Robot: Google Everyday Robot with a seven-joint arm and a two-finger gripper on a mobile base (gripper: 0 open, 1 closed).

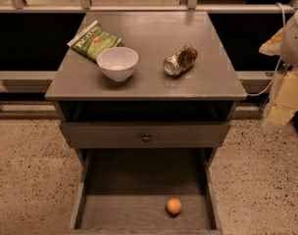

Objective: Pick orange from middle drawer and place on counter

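The orange point(174, 206) is small and round and lies on the bare floor of the middle drawer point(139, 214), right of centre and near the front. The drawer is pulled far out at the bottom of the view. The counter point(149, 77) is the grey top of the cabinet above it. My gripper point(285, 99) hangs as a pale white and yellowish shape at the right edge, beside the cabinet well above counter height. It is far from the orange, up and to the right, and holds nothing that I can see.
On the counter stand a white bowl point(117, 63), a green snack bag point(95, 41) behind it and a crushed metal can point(180, 60) on the right. A grey drawer front with a round knob point(146, 137) sits above the open drawer. Speckled floor lies on both sides.
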